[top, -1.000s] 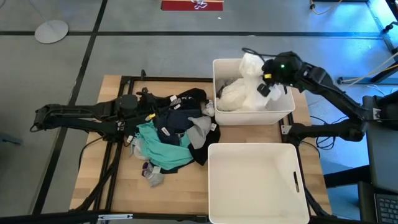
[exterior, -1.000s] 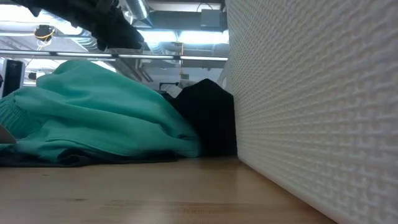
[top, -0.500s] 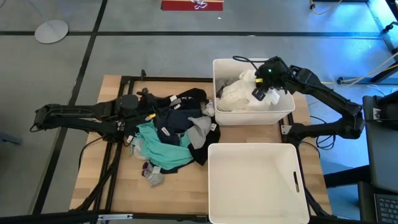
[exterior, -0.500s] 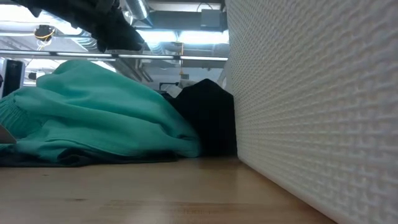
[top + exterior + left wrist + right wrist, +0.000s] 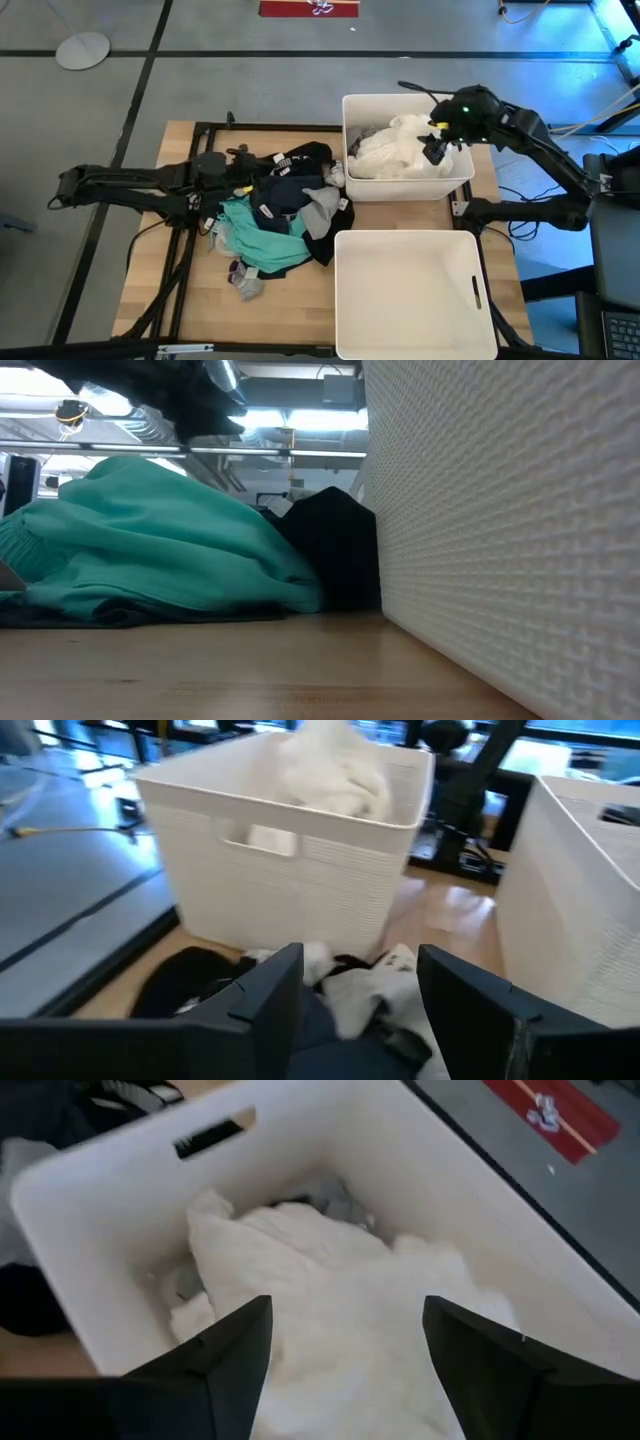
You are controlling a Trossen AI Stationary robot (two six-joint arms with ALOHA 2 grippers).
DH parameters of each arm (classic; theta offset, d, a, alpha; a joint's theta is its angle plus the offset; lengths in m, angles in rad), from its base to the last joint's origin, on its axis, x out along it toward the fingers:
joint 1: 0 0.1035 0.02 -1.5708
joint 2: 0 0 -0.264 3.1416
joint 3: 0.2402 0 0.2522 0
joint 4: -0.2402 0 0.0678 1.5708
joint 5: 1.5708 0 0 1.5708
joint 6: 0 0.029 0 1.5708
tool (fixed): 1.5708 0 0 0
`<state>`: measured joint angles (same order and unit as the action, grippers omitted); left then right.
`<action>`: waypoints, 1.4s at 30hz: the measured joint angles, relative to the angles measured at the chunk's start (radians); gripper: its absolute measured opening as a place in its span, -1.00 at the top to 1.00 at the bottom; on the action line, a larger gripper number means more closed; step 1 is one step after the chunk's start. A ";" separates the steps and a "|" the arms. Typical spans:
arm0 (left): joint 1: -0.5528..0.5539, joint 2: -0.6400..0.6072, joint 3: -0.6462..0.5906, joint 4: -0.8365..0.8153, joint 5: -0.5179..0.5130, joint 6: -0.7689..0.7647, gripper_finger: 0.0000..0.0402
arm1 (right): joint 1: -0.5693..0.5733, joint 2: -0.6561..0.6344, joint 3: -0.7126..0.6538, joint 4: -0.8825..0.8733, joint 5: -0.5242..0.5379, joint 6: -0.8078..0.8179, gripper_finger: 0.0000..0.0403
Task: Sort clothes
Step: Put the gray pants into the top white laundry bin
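Hovering right pincer [image 5: 437, 143] open, white clothes [image 5: 395, 155] heaped shapelessly in bin [image 5: 460, 176]

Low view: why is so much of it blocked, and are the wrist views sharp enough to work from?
Low view: the bin wall stands close to the lens and fills the right side, and the teal garment hides the pile behind it. Left wrist view: soft, motion-blurred. Right wrist view: the white clothes are bright with little texture, and the fingers are dark and blurred.
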<state>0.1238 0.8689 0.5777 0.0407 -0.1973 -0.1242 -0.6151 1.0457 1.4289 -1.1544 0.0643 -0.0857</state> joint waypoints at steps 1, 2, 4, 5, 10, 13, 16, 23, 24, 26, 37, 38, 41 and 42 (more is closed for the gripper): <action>0.000 0.025 0.000 0.023 0.018 0.000 0.07 | 0.000 -0.011 0.000 0.006 -0.009 -0.001 -0.29; 0.000 0.051 0.000 0.047 0.034 0.000 0.07 | 0.000 -0.019 0.000 0.013 -0.015 -0.001 -0.28; 0.000 0.108 0.000 0.096 0.053 0.000 0.07 | 0.000 -0.036 -0.006 0.042 -0.027 -0.009 -0.28; 0.000 0.138 0.000 0.116 0.057 0.000 0.07 | 0.000 -0.044 -0.012 0.057 -0.034 -0.014 -0.28; 0.000 0.292 0.018 0.158 0.057 0.029 0.07 | 0.000 -0.064 -0.055 0.095 -0.068 -0.024 -0.28; 0.000 0.373 0.045 0.159 0.057 0.052 0.07 | 0.000 -0.064 -0.075 0.098 -0.070 -0.024 -0.28; 0.002 0.437 0.065 0.180 0.057 0.093 0.07 | 0.000 -0.061 -0.096 0.111 -0.076 -0.027 -0.28; 0.005 0.528 0.079 0.206 0.151 0.162 0.07 | 0.000 -0.061 -0.144 0.131 -0.077 -0.027 -0.28; 0.005 0.537 0.080 0.208 0.159 0.167 0.07 | 0.000 -0.061 -0.149 0.133 -0.077 -0.027 -0.28; 0.007 0.553 0.080 0.211 0.152 0.177 0.07 | 0.000 -0.061 -0.155 0.135 -0.077 -0.027 -0.28; 0.027 0.635 0.080 0.324 0.141 0.163 0.08 | 0.000 -0.061 -0.156 0.152 -0.077 -0.031 -0.28; 0.027 0.635 0.080 0.322 0.141 0.158 0.10 | 0.000 -0.061 -0.156 0.152 -0.077 -0.031 -0.28; 0.027 0.632 0.080 0.323 0.146 0.154 0.24 | 0.000 -0.061 -0.156 0.152 -0.077 -0.031 -0.28; 0.027 0.631 0.080 0.320 0.150 0.153 0.31 | 0.000 -0.061 -0.156 0.152 -0.077 -0.031 -0.28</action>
<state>0.1513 1.4994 0.6579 0.3607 -0.0475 0.0292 -0.6151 0.9844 1.2732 -1.0027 -0.0124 -0.1169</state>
